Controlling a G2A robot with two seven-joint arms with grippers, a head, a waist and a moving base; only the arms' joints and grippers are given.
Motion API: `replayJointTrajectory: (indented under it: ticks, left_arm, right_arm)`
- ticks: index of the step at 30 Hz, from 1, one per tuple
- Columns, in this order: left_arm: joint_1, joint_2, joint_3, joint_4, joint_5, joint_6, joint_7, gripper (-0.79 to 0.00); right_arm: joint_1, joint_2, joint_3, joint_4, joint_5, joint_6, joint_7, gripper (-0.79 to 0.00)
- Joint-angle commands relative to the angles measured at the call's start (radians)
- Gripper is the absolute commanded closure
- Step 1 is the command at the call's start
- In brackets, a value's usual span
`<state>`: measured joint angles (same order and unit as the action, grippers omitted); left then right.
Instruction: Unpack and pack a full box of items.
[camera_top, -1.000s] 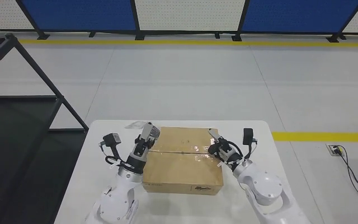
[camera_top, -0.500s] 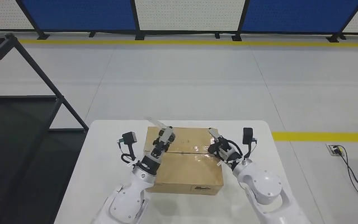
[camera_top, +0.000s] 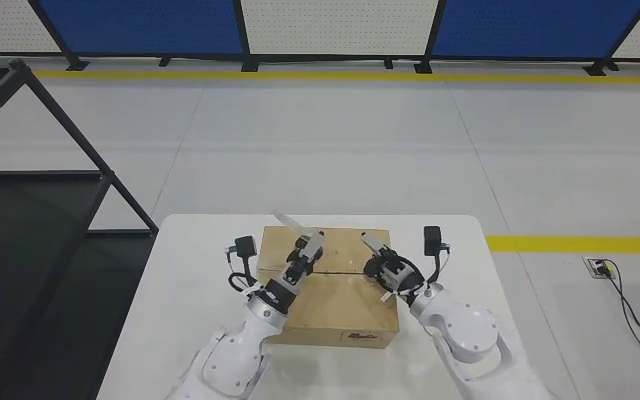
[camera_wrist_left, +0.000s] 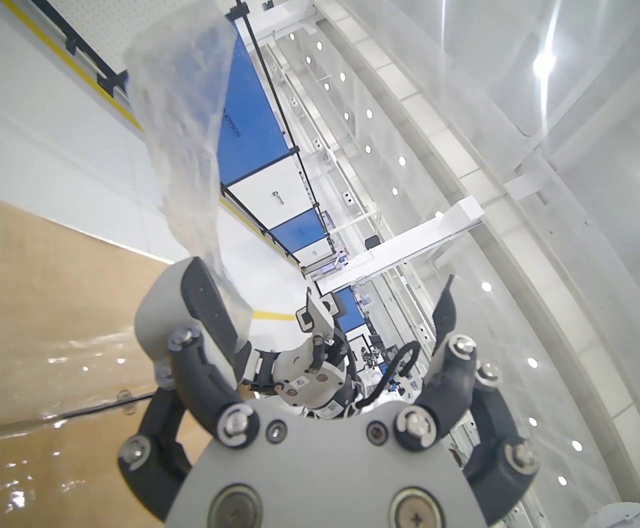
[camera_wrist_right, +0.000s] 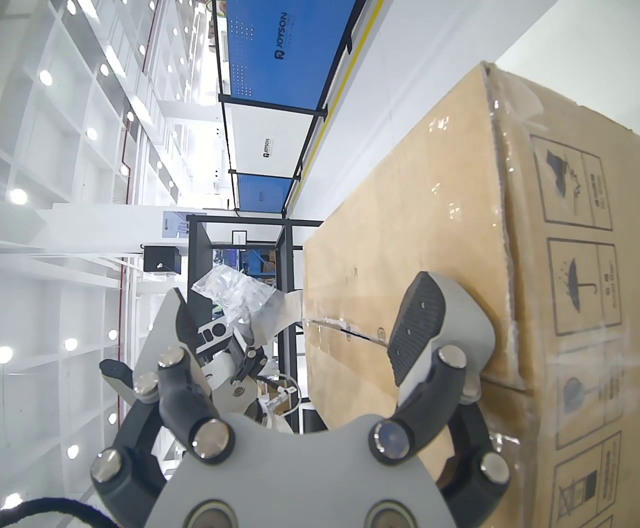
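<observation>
1. Cardboard box (camera_top: 340, 300): closed, flaps down, at the middle of the white worktop (camera_top: 190, 290). The long axis runs side to side across the worktop. The centre seam (camera_wrist_right: 345, 327) follows that axis under glossy clear film. The end face by the right arm carries printed handling symbols.
2. Clear tape strip (camera_wrist_left: 185, 150): stands up off the box top, slanting away from the seam toward the far left corner. Its free end is crumpled.
3. Left end effector (camera_top: 305, 250): above the box top near the seam, left of centre. The fingers are spread wide, and the tape clings to the pad of one finger (camera_wrist_left: 210, 310).
4. Right end effector (camera_wrist_right: 300, 295): at the right end of the box top, jaws wide apart, gripping nothing. One ribbed pad (camera_wrist_right: 417, 325) lies beside the seam; whether it touches the cardboard cannot be told.
</observation>
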<state>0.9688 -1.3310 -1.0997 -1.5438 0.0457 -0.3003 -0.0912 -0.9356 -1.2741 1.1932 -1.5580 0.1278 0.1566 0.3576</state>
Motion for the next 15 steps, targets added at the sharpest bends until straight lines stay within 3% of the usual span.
replayJointTrajectory:
  ticks: [1,10,15]
  left_arm:
    - [-0.014,-0.001,0.0,0.006,-0.017,0.013,-0.033,-0.785]
    - [-0.022,0.0,-0.004,-0.014,0.007,-0.011,-0.151,-0.785]
    - [-0.006,0.001,-0.007,-0.038,0.034,-0.008,-0.164,-0.785]
  right_arm:
    - [-0.001,-0.001,0.0,-0.001,0.0,-0.008,-0.005,-0.785]
    - [0.008,-0.008,-0.01,0.002,-0.013,0.014,-0.037,-0.785]
    - [0.022,-0.013,-0.019,0.015,-0.011,0.019,-0.035,-0.785]
